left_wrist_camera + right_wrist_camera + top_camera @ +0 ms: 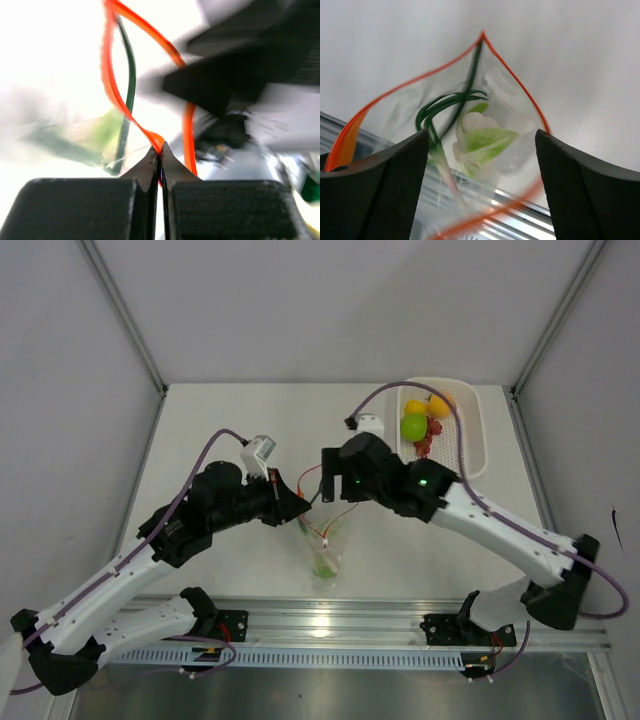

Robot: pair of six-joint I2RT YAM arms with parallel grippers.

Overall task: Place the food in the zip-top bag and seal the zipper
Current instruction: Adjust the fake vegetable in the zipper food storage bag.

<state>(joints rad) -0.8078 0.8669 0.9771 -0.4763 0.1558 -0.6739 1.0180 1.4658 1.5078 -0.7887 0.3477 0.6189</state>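
The cell is a white worktop walled by white panels, with an aluminium rail along the bottom edge of the overhead frame. Just above that rail, at lower centre, sits the zip-top bag, its mouth turned toward the two grippers. The green stalks and the pale leafy piece are already inside it.

The left gripper has its jaws closed tight on the zipper, pinching one end of the red-orange strip. The right gripper is at the mouth, jaws spread wide and holding nothing. The strip bows open between them into a pointed loop.

Step in hand, as judged: loading the bag with its mouth held open. To do it well:
1. Hold the left pinch firm so that the mouth does not collapse.
2. Lift the right gripper clear without snagging the far lip.
3. Fetch one item at a time and release it low, inside the loop, not on the strip.

At upper right, well apart from the bag, the white basket holds the green apple, the orange-yellow round fruit, the yellow piece and the red bits. The apple is probably the tightest fit. The zipper is not yet sealed.
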